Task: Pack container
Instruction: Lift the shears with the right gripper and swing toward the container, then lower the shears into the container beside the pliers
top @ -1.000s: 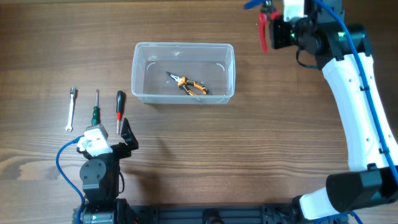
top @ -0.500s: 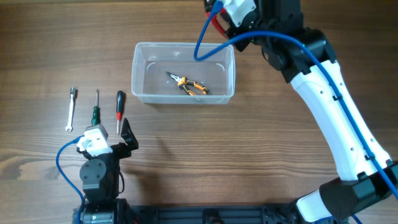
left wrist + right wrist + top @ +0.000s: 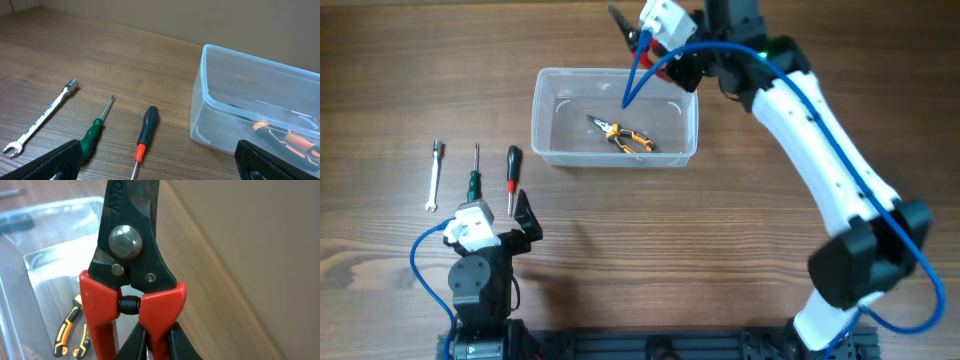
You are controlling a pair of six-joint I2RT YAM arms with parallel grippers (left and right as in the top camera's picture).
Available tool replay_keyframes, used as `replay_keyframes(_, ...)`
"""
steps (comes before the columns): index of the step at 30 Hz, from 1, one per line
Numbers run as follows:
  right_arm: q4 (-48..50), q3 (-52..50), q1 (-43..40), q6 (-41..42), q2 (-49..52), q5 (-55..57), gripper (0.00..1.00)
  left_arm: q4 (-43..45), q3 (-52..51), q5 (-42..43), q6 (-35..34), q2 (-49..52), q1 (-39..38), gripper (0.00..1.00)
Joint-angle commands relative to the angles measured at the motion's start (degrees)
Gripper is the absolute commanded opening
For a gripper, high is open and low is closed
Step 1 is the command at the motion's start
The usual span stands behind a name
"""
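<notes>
The clear plastic container point(image 3: 548, 148) stands on the wooden table, with orange-and-black pliers point(image 3: 623, 137) inside; both also show in the left wrist view, the container point(image 3: 210, 102) and the pliers point(image 3: 280, 140). My right gripper point(image 3: 660, 52) is shut on red-handled cutters point(image 3: 130, 280) and holds them over the container's far right rim point(image 3: 60, 205). The cutters' dark blades point(image 3: 620, 20) point left. My left gripper point(image 3: 160, 167) is open and empty, low near the table's front left, in front of the hand tools.
Left of the container lie a small wrench point(image 3: 434, 176), a green-handled screwdriver point(image 3: 474, 178) and a black-and-red screwdriver point(image 3: 513, 175). All three show in the left wrist view: the wrench point(image 3: 42, 115), the green one point(image 3: 95, 132), the black-and-red one point(image 3: 145, 132).
My right arm has swung left from the far right of the table, carrying the red-handled cutters to the container's far right rim. The left arm has not moved.
</notes>
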Motion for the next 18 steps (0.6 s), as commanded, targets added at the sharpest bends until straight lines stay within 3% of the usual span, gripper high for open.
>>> replay_keyframes(1, 0.33, 1.33, 1.64, -2.36, 3.13, -3.02, 0.04, -0.07, -0.04, -0.52, -0.46, -0.31, -0.22, 1.00)
replay_keyframes(18, -4.50, 0.24, 7.43, -2.51, 11.93, -2.51, 0.04, -0.07, -0.04, -0.52, -0.46, -0.31, -0.22, 1.00)
